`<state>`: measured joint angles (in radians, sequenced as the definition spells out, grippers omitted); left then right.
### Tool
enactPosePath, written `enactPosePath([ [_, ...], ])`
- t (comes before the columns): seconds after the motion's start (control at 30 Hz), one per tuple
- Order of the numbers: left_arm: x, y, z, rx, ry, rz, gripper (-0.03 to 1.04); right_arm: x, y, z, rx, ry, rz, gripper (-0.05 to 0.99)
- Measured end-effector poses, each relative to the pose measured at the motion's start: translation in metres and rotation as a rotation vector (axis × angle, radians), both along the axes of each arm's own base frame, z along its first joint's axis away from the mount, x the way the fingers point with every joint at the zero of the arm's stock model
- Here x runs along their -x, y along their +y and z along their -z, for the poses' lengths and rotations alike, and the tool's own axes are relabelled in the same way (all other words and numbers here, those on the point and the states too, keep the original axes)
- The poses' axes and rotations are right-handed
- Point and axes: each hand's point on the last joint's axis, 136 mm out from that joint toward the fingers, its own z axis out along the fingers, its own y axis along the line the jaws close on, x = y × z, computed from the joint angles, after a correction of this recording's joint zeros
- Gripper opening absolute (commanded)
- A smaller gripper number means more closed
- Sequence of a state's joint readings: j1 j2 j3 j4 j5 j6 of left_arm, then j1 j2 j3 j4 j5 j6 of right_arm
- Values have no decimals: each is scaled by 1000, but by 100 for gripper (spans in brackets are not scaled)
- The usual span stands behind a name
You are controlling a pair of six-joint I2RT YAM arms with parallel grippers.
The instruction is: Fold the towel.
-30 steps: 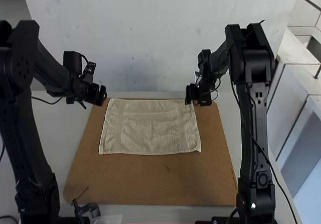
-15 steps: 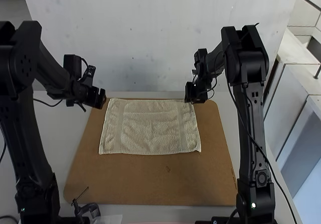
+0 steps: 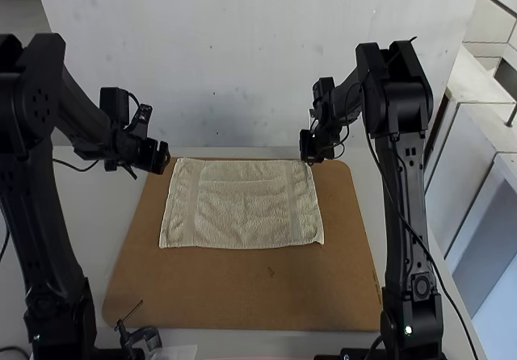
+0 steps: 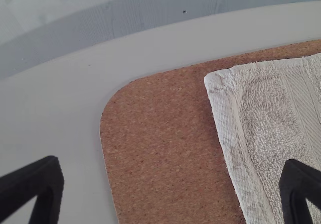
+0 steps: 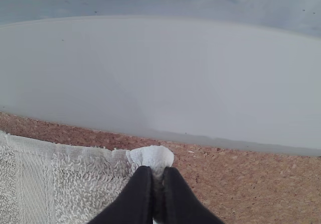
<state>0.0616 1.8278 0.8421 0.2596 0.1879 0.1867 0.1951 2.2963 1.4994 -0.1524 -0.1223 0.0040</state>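
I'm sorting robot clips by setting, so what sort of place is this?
Probably a robotics lab or test station: two arms, ending in a left gripper and a right gripper, stand over a cork board with a towel spread on it.

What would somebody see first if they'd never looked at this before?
First, the cream, fluffy rectangular towel, lying flat on the brown cork board. Next, the right arm's black gripper, pinching the towel's far right corner. The left arm's black gripper hangs open near the far left corner.
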Motion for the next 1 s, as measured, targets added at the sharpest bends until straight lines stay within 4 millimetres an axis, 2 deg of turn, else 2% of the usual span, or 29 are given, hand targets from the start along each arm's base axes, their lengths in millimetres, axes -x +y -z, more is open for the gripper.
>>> enactPosePath([
  [0.1, -1, -2, 1, 0, 2, 4, 96, 3, -1, 4, 5, 3, 2, 2],
  [0.17, -9, -9, 4, 0, 4, 21, 96, 3, -2, 5, 7, 1, 4, 2],
  [0.23, -14, -25, 17, 1, 32, 55, 96, 4, -2, 6, 7, 1, 4, 2],
  [0.33, -25, -34, 31, 8, 56, 68, 95, 4, -2, 7, 7, -2, 4, 2],
  [0.57, -36, -37, 58, 43, 116, 40, 89, 8, -2, 7, 6, -6, 3, 2],
  [0.63, -39, -39, 61, 73, 128, 29, 85, 8, -2, 7, 6, -9, 2, 2],
  [0.77, -47, -47, 64, 157, 146, 12, 85, 8, -1, 7, 6, -11, 1, 2],
  [0.87, -50, -50, 66, 186, 158, 8, 68, 8, -2, 7, 7, -12, 2, 2],
  [0.97, -54, -51, 66, 199, 157, 5, 65, 7, -1, 6, 7, -17, 2, 2],
  [1.0, -54, -52, 67, 200, 158, 6, 58, 7, -1, 7, 6, -19, 2, 2],
])
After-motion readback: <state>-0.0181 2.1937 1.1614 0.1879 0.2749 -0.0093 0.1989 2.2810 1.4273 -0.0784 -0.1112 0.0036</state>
